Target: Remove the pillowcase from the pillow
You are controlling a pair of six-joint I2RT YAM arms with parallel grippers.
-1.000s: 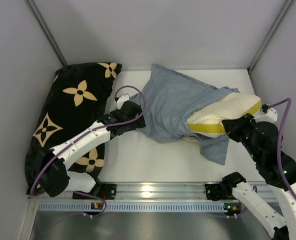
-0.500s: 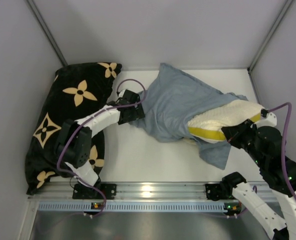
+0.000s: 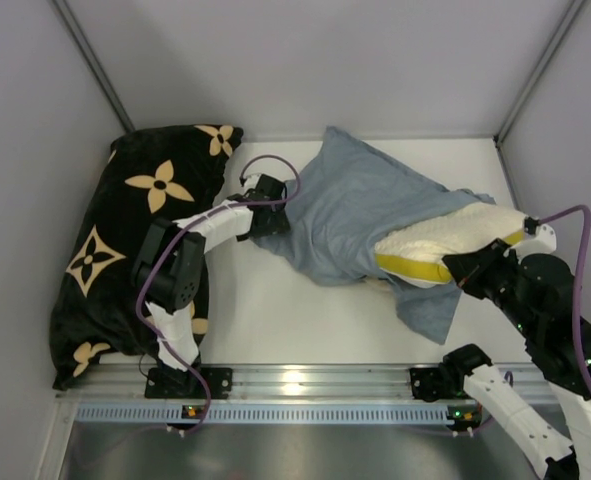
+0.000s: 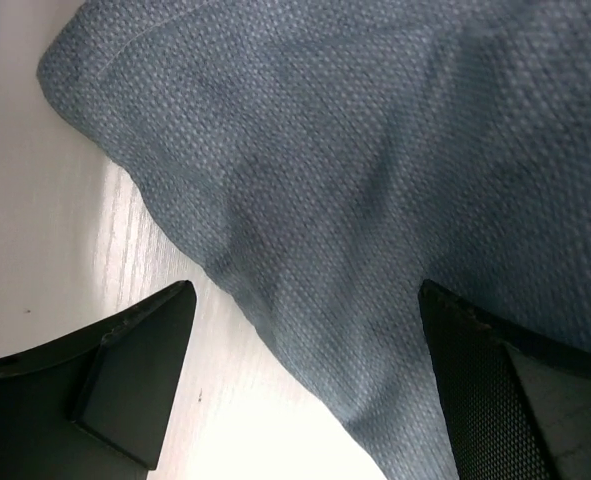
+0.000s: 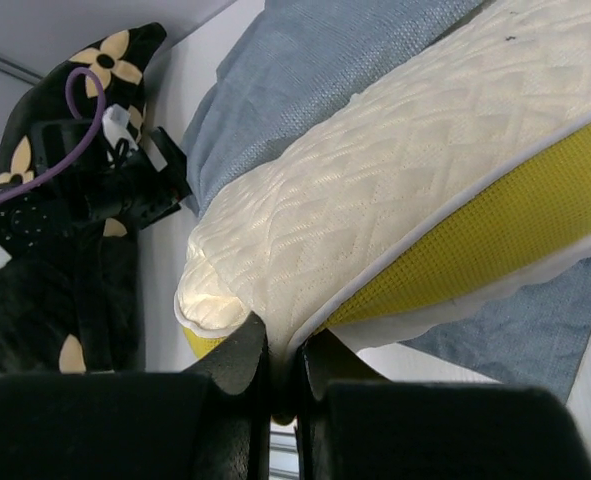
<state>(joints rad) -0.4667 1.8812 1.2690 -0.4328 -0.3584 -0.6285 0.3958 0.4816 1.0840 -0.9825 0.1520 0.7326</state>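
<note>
The pillowcase point(image 3: 350, 210) lies inside out, blue-grey, in the middle of the table. It covers the far left part of the pillow point(image 3: 440, 235), which is cream and quilted with a yellow band and sticks out to the right. My right gripper point(image 3: 472, 268) is shut on the pillow's edge point(image 5: 395, 170), which is pinched between the fingers point(image 5: 237, 362). My left gripper point(image 3: 267, 218) is at the pillowcase's left edge. Its jaws stand wide open, and a fold of the fabric point(image 4: 355, 170) lies between them, over the table.
A black cushion point(image 3: 140, 230) with tan flowers fills the left side, against the left wall. My left arm is folded over it. Grey walls close the back and both sides. A metal rail point(image 3: 305, 385) runs along the near edge. Bare white tabletop point(image 3: 285, 320) lies in front of the pillowcase.
My left gripper has moved down to the pillowcase's left edge, its arm folding back. The pillow and pillowcase have shifted slightly with my right gripper.
</note>
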